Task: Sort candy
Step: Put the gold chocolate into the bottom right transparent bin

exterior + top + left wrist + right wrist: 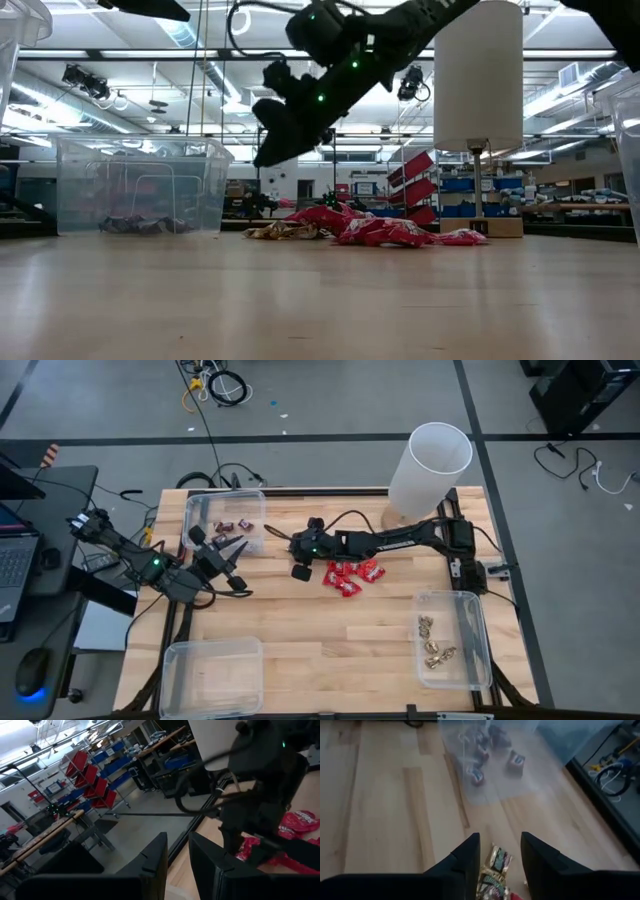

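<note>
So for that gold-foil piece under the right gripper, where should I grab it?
Across its narrow sides, coming straight down. The gold-foil piece lies flat on the table, lengthwise between the right gripper's open fingers, with a second one touching its near end, so stay toward the far end.

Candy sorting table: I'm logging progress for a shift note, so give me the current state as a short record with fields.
Unsorted pile: red packets mid-table, with a gold-foil piece at its edge
Far-left bin: dark mini bars
Right bin: gold pieces
Near-left bin: no candy visible
Right gripper: open, above the gold-foil piece, holding nothing
Left gripper: waits beside the far-left bin, jaws apart, empty
</note>
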You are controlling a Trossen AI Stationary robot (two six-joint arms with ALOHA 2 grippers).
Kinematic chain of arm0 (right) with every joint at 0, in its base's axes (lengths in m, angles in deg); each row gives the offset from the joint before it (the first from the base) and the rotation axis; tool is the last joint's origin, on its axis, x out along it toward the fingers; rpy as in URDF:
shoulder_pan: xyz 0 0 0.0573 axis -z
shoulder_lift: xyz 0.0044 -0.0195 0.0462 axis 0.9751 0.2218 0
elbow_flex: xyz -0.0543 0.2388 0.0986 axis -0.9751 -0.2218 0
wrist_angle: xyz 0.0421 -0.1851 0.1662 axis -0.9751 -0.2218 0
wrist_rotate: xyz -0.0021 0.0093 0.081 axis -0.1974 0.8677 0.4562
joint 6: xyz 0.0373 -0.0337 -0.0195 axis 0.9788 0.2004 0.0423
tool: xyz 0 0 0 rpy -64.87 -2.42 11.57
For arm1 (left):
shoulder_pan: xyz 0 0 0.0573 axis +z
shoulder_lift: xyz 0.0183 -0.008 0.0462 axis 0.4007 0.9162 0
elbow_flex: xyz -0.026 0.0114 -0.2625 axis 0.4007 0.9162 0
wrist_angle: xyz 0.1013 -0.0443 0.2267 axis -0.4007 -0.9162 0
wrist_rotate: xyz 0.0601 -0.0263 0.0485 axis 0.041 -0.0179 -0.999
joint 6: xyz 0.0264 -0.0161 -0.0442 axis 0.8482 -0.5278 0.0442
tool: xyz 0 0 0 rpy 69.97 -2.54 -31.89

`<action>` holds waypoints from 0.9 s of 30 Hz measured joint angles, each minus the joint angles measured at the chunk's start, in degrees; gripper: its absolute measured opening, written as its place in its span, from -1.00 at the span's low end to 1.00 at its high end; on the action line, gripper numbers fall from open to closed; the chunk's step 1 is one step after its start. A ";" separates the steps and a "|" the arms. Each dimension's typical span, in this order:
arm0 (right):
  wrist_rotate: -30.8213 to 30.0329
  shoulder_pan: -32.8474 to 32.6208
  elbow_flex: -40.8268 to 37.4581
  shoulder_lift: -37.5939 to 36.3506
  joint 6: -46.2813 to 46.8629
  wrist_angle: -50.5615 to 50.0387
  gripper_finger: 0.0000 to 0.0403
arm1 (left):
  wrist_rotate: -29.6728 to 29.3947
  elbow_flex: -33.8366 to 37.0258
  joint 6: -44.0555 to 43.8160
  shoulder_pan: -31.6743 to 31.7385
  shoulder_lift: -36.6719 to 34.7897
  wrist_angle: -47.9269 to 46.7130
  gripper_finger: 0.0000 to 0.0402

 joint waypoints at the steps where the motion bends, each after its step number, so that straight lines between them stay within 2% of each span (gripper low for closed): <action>1: 0.00 -0.02 0.00 0.56 0.32 0.25 -0.35 | 0.00 0.00 0.01 0.00 0.01 -0.01 -0.59; 8: 0.05 0.01 0.06 2.24 3.23 -0.17 -0.27 | 0.01 0.00 -0.01 0.00 0.01 0.04 -0.59; 16: 1.38 1.02 0.00 4.56 11.80 -3.48 -0.26 | 0.02 0.00 -0.16 0.00 0.01 -0.27 -0.59; 27: 0.80 1.09 0.00 8.99 8.57 -2.47 -0.26 | 0.07 0.02 -0.50 0.00 0.01 -1.45 -0.59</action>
